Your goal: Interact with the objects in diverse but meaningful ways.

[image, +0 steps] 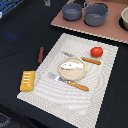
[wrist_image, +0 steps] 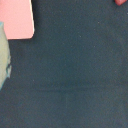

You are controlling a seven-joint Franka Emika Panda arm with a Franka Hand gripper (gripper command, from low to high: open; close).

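Observation:
In the exterior view a striped placemat (image: 102, 95) holds the toy set. A white fish-like piece (image: 71, 64) lies on the tan round plate (image: 75, 74). The red tomato (image: 97, 51) sits beyond the plate, next to one orange-handled utensil (image: 91, 61). A second orange-handled utensil (image: 76, 85) lies in front of the plate. The yellow-orange ridged bread block (image: 27, 80) rests on the mat's corner at the exterior view's left. The reddish-brown sausage stick (image: 41, 54) lies on the dark cloth off the mat. No gripper shows in either view.
A pinkish board (image: 112, 27) at the back carries two grey pots (image: 72, 11) (image: 96, 14) and a pale bowl (image: 124, 19). The wrist view shows dark cloth (wrist_image: 75, 65), a pink board corner (wrist_image: 17, 17), a pale green edge (wrist_image: 4, 55) and a reddish bit (wrist_image: 121, 2).

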